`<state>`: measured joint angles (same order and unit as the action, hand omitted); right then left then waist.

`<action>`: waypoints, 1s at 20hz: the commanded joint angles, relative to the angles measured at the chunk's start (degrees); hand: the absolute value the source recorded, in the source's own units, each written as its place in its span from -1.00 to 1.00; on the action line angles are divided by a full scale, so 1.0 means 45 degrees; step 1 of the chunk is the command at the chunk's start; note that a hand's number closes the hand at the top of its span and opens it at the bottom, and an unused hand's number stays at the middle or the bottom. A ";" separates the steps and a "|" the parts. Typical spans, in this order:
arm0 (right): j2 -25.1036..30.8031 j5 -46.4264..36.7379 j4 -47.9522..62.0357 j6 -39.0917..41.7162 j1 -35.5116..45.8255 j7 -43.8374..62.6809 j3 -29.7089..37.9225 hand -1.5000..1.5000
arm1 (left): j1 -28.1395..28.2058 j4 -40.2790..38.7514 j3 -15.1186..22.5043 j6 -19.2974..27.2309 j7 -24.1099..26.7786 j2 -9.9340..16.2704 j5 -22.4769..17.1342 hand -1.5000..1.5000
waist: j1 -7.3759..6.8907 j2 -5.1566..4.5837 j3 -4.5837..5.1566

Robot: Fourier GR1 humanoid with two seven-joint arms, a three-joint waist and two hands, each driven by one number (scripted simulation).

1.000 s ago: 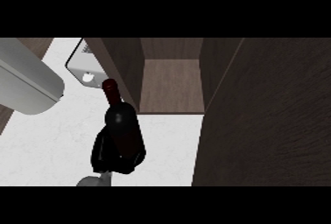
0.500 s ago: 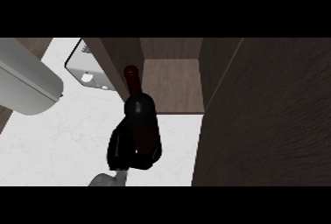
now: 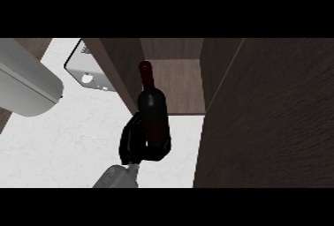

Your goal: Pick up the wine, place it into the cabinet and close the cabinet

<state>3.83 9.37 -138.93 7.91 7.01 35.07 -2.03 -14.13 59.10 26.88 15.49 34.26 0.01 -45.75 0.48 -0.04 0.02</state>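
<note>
The dark wine bottle (image 3: 152, 106) with a red cap stands nearly upright, held above the white counter (image 3: 58, 145). My left hand (image 3: 134, 145) is curled round its lower body and hides the base. The bottle's neck and cap show against the open cabinet (image 3: 179, 84), just inside its left wall. The cabinet's shelf is brown wood. Its dark door (image 3: 267, 123) stands open at the right and fills that side of the view. My right hand does not show.
A tall grey rounded object stands at the upper left, close to the view. A grey box-shaped appliance (image 3: 88, 70) with white spots stands on the counter behind the cabinet's left wall (image 3: 120, 66).
My left hand has carried the bottle to the right and towards the cabinet. The bottle's neck has gone from in front of the left wall to in front of the opening.
</note>
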 commanded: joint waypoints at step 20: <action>-0.0127 0.0567 0.0544 0.0489 -0.0326 -0.1137 0.0111 -1.00 | -0.5746 -0.5581 0.0343 0.0298 0.1770 -0.0002 -0.4146 1.00 | 0.0237 -0.0063 0.0006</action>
<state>2.99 11.96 -137.04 9.74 4.82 30.64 -1.58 -34.64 38.27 28.34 15.25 41.50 0.01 -59.88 0.96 -0.17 0.03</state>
